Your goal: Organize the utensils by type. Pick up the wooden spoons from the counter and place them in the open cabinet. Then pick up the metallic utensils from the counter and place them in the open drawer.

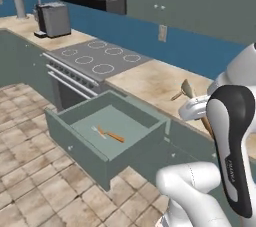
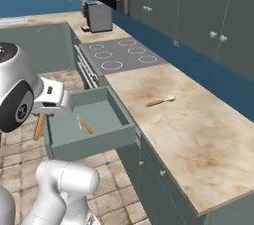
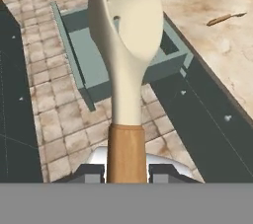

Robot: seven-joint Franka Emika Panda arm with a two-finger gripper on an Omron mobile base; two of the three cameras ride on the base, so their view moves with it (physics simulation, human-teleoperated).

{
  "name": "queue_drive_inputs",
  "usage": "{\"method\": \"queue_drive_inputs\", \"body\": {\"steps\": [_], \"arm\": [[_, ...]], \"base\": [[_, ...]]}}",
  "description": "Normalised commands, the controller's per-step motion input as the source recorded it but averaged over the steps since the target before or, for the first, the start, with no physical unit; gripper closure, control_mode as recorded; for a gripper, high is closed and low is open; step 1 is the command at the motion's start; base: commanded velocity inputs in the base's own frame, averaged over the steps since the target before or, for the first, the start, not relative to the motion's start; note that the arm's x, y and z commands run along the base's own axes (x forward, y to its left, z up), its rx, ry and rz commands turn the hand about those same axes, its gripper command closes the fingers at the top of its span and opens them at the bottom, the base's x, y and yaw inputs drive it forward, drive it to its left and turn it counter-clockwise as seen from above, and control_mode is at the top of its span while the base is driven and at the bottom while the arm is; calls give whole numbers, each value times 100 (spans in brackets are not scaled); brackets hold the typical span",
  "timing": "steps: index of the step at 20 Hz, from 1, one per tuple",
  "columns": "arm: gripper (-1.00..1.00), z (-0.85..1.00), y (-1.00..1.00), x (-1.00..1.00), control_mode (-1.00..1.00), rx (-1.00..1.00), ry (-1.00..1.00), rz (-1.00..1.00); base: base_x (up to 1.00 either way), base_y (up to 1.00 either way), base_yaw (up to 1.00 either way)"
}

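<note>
Gripper pinching wooden spoon by handle, bowl fwd, carrying it above open drawer — likely bound for cabinet. 2nd spoon lying on counter.

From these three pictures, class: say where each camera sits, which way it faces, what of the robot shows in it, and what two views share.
Left base view: behind the arm's left, facing forward-down at the counter, stovetop and open drawer; arm lower right.
Right base view: behind its right, facing along the counter; arm lower left.
Hand view: on the hand, looking along the gripper shut on a wooden spoon; finger tips at bottom.
Shared: both base views show the drawer and a second wooden spoon on the counter.
</note>
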Motion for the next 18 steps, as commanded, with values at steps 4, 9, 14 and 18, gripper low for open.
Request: {"method": "queue_drive_inputs", "body": {"steps": [4, 9, 14, 18], "arm": [[100, 0, 0, 0, 100, 0, 0, 0], [100, 0, 0, 0, 100, 0, 0, 0], [100, 0, 0, 0, 100, 0, 0, 0], [100, 0, 0, 0, 100, 0, 0, 0]], "base": [[-16, -1, 46], [-20, 0, 42], [-21, -1, 42], [-21, -3, 39]]}}
